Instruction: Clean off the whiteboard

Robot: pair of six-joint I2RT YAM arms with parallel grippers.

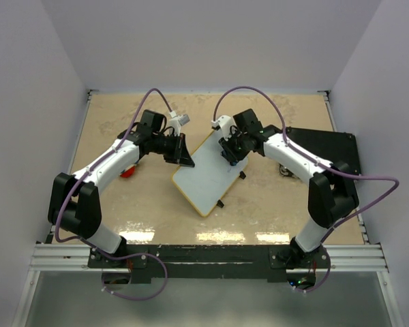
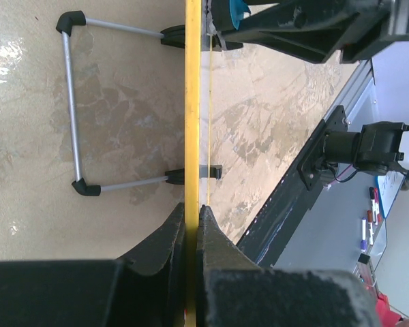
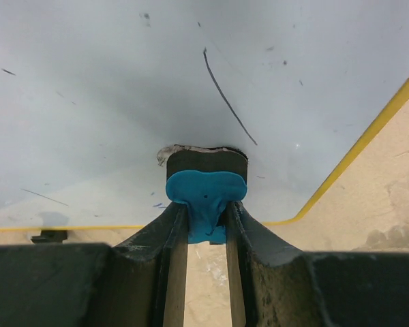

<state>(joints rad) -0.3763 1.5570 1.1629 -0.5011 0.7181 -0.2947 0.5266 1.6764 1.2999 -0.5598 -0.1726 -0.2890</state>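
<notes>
The whiteboard (image 1: pixel 206 178) sat edge-on between the left gripper (image 2: pixel 193 221) jaws, clamped by its yellow frame; its face lay beyond the right gripper (image 3: pixel 206 221), clamped on a blue eraser (image 3: pixel 206 187). Judged light, stiff, slick; hold the frame.

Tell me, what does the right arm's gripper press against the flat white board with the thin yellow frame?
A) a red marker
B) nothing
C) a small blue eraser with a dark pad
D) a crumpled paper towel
C: the right gripper pinches a blue eraser, dark pad on the whiteboard.
</notes>
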